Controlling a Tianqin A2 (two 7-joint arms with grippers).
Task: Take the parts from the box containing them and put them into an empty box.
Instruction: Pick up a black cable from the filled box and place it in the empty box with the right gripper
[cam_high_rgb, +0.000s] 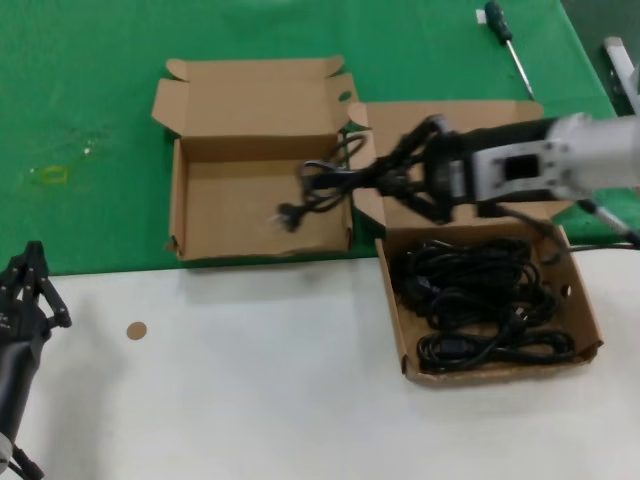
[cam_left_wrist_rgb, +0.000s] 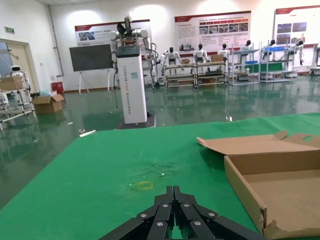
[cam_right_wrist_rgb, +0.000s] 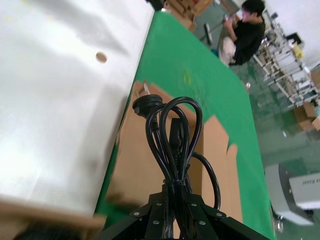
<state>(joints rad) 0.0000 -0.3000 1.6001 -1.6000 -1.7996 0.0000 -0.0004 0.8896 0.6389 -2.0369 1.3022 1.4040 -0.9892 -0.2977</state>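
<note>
The right tool (cam_high_rgb: 385, 182) grips a coiled cord (cam_high_rgb: 325, 185) above the smaller box (cam_high_rgb: 262, 200); the left tool (cam_high_rgb: 35, 285) waits closed at the table's (cam_high_rgb: 250, 400) edge.

Bare floor of the empty box (cam_high_rgb: 230, 215) open from above, its raised lid (cam_high_rgb: 250, 95) behind, cord-filled larger box (cam_high_rgb: 590, 310) at right, white worktop (cam_high_rgb: 250, 380) in front unobstructed, screwdriver (cam_high_rgb: 508, 45) far back
</note>
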